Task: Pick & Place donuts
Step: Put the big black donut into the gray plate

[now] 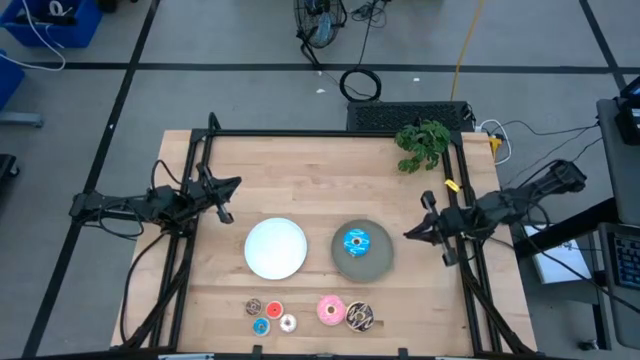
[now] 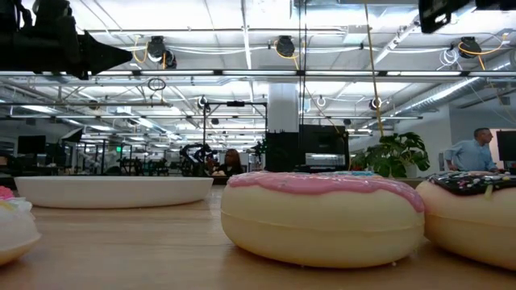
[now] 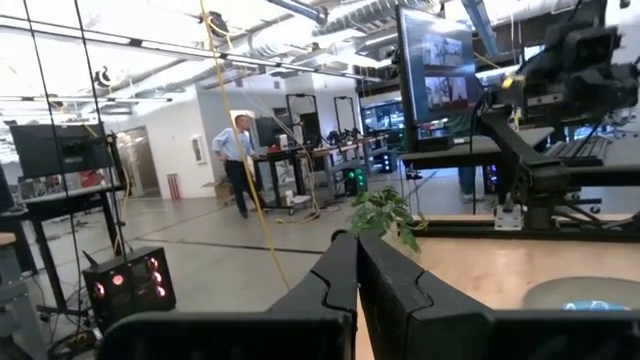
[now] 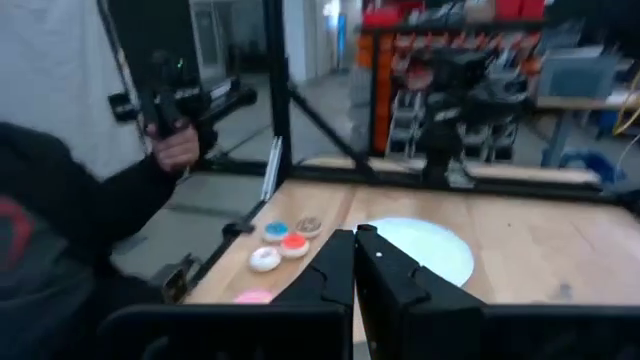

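Donuts mostly waiting along the near edge of the table [image 1: 300, 170]. Large blue donut [image 1: 356, 241] already sitting in the middle of the grey plate [image 1: 380, 262], so one delivery looks done. White plate [image 1: 276, 248] just beside it, holding nothing. Pink donut [image 1: 331, 310] and dark sprinkled donut [image 1: 360, 316] side by side at the front, close enough to look touching from above; huge in the low view, pink one [image 2: 322, 216] with its neighbour [image 2: 472, 217] right alongside. Four tiny rings clustered to their left: brown [image 1: 254, 307], red [image 1: 274, 309], blue [image 1: 262, 326], white [image 1: 288, 322], bunched tight, probably awkward to pinch singly.

Left gripper [image 1: 226, 200] parked high at the left rail, well apart from every donut, fingers pressed together with only a hairline seam showing in its wrist view [image 3: 357, 275]. Right gripper [image 1: 425, 228] mirrored at the right rail, near the grey plate's side, fingers likewise closed on nothing [image 4: 355, 262]. Both arms drawn back and off the wood, most likely to keep the plates and the row clear for a fresh reach.

Potted plant [image 1: 422, 143] tucked at the far right corner, out of the working lane. Person's hand [image 4: 175, 146] gripping a dark handle beyond the table edge in the right wrist view.

Six donuts left to move, by this reckoning; next reach calls for opening up first.
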